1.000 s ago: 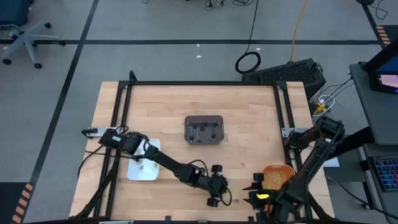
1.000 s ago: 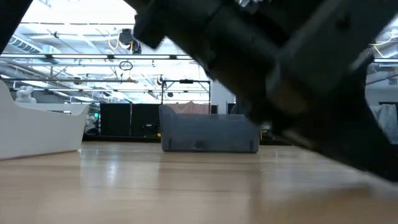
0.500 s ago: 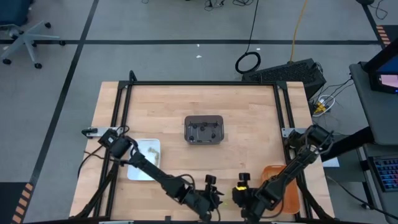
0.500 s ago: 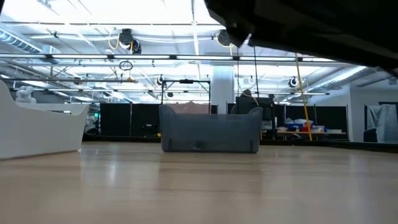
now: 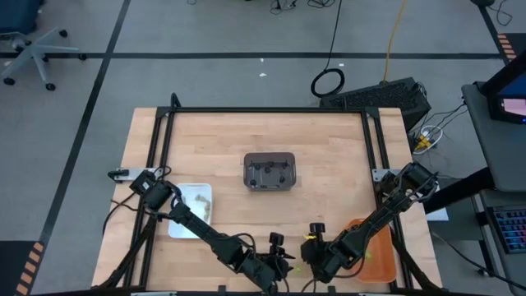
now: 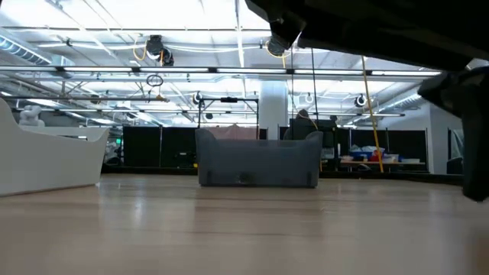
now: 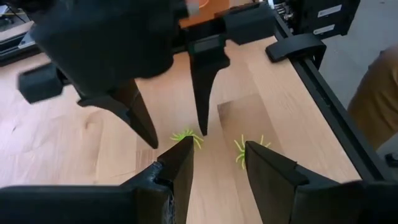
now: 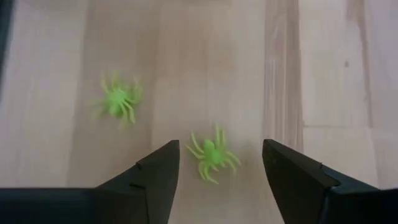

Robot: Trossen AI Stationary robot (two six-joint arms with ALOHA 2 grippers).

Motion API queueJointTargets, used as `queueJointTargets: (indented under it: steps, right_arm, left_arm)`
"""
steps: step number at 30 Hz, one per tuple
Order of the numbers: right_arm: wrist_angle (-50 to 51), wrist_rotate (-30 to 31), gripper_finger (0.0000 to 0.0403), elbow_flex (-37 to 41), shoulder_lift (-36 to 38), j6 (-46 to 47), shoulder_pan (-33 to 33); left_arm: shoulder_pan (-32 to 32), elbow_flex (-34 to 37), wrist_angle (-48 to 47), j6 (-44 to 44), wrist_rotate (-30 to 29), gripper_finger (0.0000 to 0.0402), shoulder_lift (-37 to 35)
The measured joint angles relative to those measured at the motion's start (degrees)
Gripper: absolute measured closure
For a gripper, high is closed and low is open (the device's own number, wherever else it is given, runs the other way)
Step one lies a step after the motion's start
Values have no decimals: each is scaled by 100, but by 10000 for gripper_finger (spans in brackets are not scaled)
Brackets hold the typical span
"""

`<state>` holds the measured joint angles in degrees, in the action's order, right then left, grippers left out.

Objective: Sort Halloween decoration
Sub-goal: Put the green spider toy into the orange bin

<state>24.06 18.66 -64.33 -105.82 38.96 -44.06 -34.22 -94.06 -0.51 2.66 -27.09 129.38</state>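
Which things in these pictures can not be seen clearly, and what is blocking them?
- High view: the lime-green plastic spiders are too small to make out; both arms crowd that spot.
- Low view: the dark grey rectangular tray wall hides its contents.
- High view: the orange rectangular tray is partly covered by the right arm.

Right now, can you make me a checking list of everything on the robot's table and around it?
Surface: pale wooden table with black frame rails.
Job's things: two lime-green plastic spiders on the wood, one between the right pincer's fingers, the other beside it; dark bits in the dark grey rectangular tray; pale bits in the white rectangular tray; green bit in the orange rectangular tray.
Clutter: nothing seen.
Grippers: left pincer open near the spiders; right pincer open above one spider, touching nothing.
Cables: black coil on the floor.
Surroundings: grey floor, office chair.
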Motion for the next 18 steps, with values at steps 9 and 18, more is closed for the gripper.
queueJointTargets:
  steps: [9,18]
  right_arm:
    - [-423,-501,230,322,15,52,174]
    - [-451,-499,330,375,20,57,178]
  left_arm:
    - [-45,0,0,2,0,252,0]
    - [-42,0,-1,7,0,252,0]
